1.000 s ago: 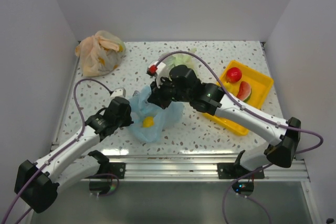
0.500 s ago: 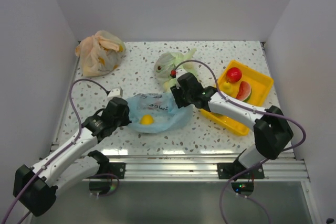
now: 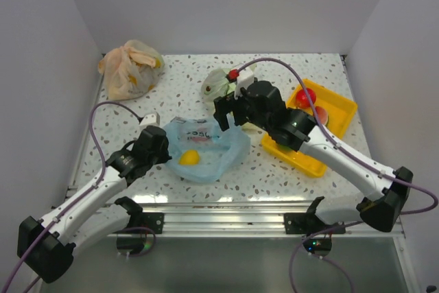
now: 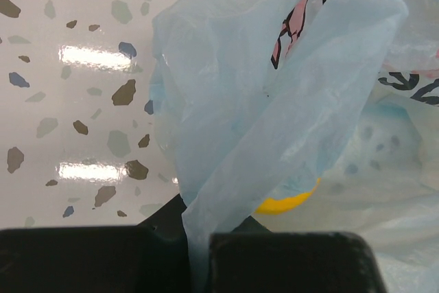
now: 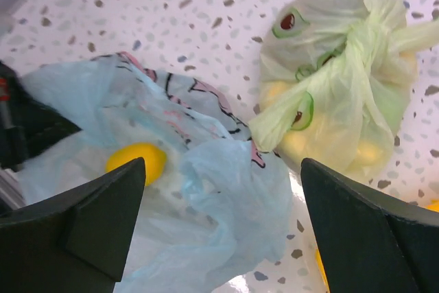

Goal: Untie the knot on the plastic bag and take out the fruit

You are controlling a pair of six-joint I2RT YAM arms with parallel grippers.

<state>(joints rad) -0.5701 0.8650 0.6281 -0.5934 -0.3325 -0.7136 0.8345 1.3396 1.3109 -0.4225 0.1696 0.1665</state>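
The light blue plastic bag point(image 3: 209, 149) lies slack and spread open on the table, and no knot shows on it. One yellow fruit point(image 3: 190, 158) sits inside, also seen in the wrist views point(image 5: 134, 159) point(image 4: 288, 204). My left gripper point(image 3: 162, 150) is shut on the bag's left edge, with the film point(image 4: 288, 101) pinched between its jaws point(image 4: 199, 255). My right gripper point(image 3: 225, 119) hangs open above the bag's right side point(image 5: 219, 197) with nothing between its fingers point(image 5: 89, 217).
A knotted pale green bag point(image 3: 221, 84) point(image 5: 336, 94) lies just behind the blue one. An orange bag point(image 3: 130, 68) sits at the back left. A yellow tray point(image 3: 341, 103) at the right holds a red fruit point(image 3: 306, 95) and a watermelon slice point(image 3: 321, 117).
My right gripper has let go of the blue bag, opened wide and moved back toward the green bag. The bag dropped and spread flat. The left gripper kept its grip.
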